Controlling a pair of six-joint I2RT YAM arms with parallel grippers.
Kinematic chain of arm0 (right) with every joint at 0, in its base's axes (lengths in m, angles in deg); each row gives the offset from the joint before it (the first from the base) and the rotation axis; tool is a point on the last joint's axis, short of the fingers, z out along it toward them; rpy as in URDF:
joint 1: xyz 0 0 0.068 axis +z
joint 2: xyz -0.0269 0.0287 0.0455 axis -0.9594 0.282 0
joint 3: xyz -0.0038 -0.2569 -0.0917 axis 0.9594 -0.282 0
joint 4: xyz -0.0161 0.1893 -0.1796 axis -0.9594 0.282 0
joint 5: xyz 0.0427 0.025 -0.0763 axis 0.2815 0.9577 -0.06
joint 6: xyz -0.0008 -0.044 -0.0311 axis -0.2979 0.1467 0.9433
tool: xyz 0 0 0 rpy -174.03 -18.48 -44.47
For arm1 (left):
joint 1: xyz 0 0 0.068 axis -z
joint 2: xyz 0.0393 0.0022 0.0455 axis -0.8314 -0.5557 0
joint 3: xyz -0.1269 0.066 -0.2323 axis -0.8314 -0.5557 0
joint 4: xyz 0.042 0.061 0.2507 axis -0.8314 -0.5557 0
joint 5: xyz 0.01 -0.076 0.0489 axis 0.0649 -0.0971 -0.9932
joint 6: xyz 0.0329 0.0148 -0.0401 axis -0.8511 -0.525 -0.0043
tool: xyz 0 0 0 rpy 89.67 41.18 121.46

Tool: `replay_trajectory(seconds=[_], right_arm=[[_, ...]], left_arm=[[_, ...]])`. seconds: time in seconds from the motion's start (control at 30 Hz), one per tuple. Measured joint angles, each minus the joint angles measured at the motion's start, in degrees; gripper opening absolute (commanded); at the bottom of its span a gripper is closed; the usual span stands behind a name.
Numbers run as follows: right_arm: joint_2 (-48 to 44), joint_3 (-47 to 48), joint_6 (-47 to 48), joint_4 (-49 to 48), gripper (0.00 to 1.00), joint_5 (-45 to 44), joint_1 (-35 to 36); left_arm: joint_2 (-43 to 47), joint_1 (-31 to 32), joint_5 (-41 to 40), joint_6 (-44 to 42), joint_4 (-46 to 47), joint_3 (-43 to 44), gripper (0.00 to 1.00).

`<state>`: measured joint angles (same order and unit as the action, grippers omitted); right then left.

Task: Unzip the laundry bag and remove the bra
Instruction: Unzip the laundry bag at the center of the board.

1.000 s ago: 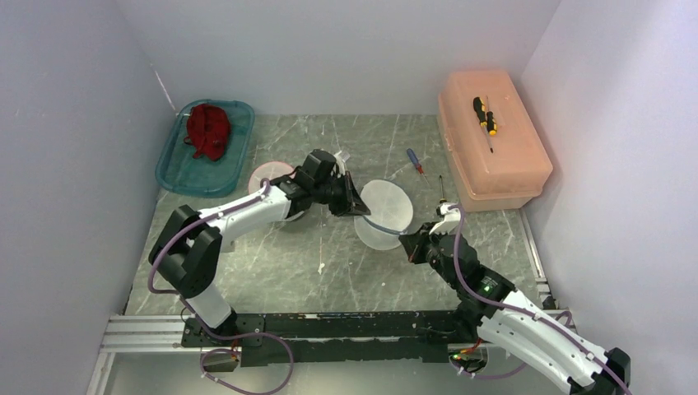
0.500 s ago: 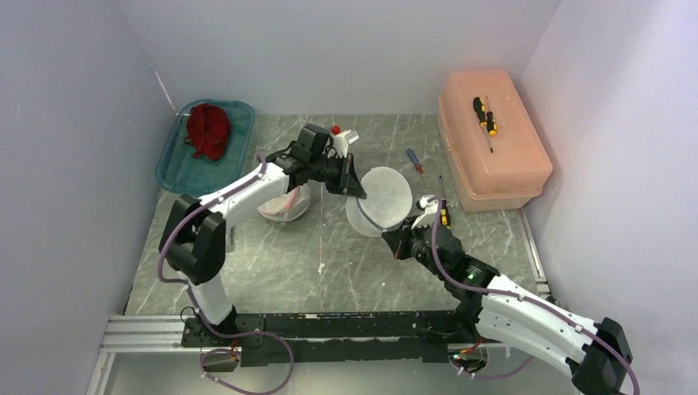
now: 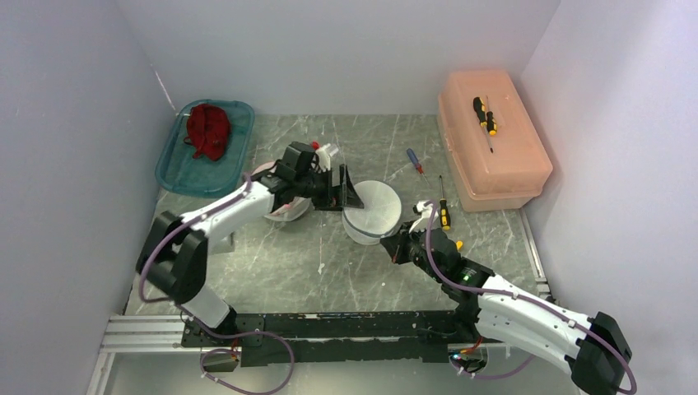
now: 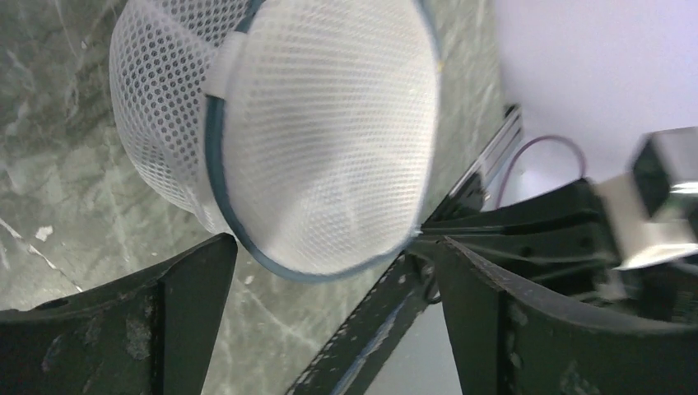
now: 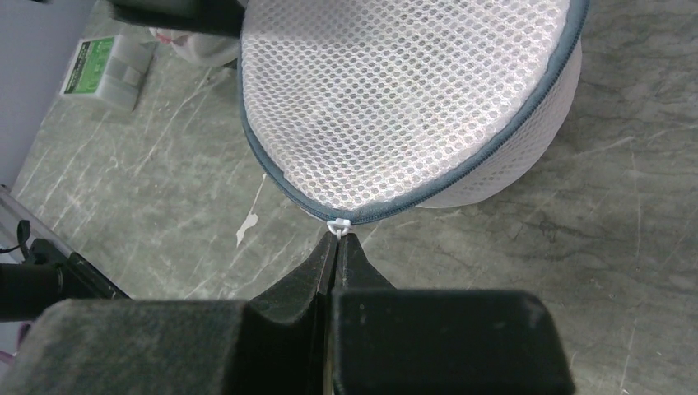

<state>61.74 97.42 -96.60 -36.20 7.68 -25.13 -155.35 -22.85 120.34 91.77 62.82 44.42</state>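
Note:
The laundry bag (image 3: 370, 211) is a round white mesh drum with a grey-blue zipper band, standing mid-table. Its top panel (image 5: 403, 99) sits tilted over the body. My right gripper (image 5: 337, 240) is shut on the small white zipper pull (image 5: 338, 224) at the bag's near edge, also seen from above (image 3: 397, 244). My left gripper (image 3: 342, 188) hangs open just left of the bag, with the mesh (image 4: 321, 140) beyond its fingertips (image 4: 193, 309) and nothing between them. No bra shows through the mesh. A pale pink-white rounded thing (image 3: 284, 206) lies under my left forearm; I cannot tell what it is.
A teal tray (image 3: 177, 169) at the back left holds a red cloth (image 3: 207, 130). An orange toolbox (image 3: 502, 160) at the back right carries two yellow-black screwdrivers (image 3: 486, 115). Two more screwdrivers (image 3: 417, 162) (image 3: 443, 210) lie right of the bag.
My left gripper has opened, let go of the bag's rim and drawn back left. The raised top panel has dropped onto the bag. My right gripper has shifted left, still holding the pull.

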Motion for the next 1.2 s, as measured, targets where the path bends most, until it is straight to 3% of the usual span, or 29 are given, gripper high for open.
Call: replay_trajectory(seconds=[0.2,0.33,0.4,0.47,0.77,1.0,1.2], right_arm=[[-0.24,0.0,0.02,-0.02,0.0,0.02,0.0],[-0.07,0.0,0.07,-0.04,0.0,0.09,0.0],[0.15,0.0,0.17,-0.15,0.0,0.2,0.0],[0.22,0.0,0.22,-0.15,0.0,0.33,0.0],[0.22,0.0,0.24,-0.15,0.0,1.6,0.0],[0.28,0.0,0.26,-0.15,0.0,2.03,0.0],[0.17,0.0,0.5,0.04,0.0,1.99,0.0]], left_arm=[[11.78,1.77,-7.65,11.91,2.56,-4.63,0.95],[16.35,8.17,-15.39,20.74,6.05,-12.35,0.95],[16.7,11.78,-19.15,24.87,6.45,-15.02,0.95],[16.35,14.53,-22.43,29.22,6.49,-16.61,0.88],[11.32,16.74,-28.96,39.58,11.45,-15.87,0.74],[8.79,17.33,-30.8,41.27,11.93,-14.38,0.52],[7.8,17.31,-31.39,41.31,11.63,-14.38,0.24]])
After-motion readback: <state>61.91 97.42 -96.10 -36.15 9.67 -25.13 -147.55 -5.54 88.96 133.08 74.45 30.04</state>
